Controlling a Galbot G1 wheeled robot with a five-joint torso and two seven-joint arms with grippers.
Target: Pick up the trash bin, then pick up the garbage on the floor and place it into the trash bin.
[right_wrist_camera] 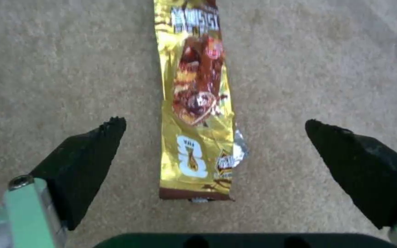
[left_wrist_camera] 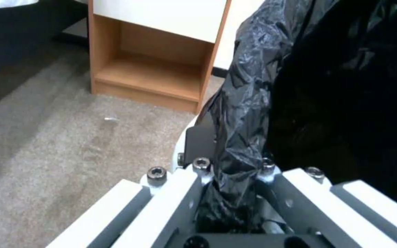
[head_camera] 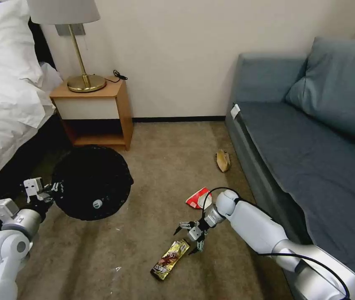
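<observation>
Golden foil wrapper [right_wrist_camera: 196, 113] looks light and crinkly; the spread right gripper [right_wrist_camera: 214, 151] should pinch its middle, while the left gripper [left_wrist_camera: 233, 193] clamps the bin liner [left_wrist_camera: 249, 103].

The trash bin [head_camera: 90, 183] was round and covered by a black plastic bag liner [left_wrist_camera: 240, 103], wrinkled and folded over the rim. It stood just in front of the wooden nightstand [head_camera: 96, 110], and its opening showed dark, with a small white round spot inside. Far from the nightstand, on the carpet, the snack wrapper [head_camera: 170, 259] lay flat; it was long, golden-yellow with brown print, and one end was torn. Beyond this wrapper, toward the sofa's side of the room, a red-and-white paper packet [head_camera: 198, 197] lay crumpled. The brown banana peel [head_camera: 223, 161] lay further away from the wrapper, well apart from the nightstand.
</observation>
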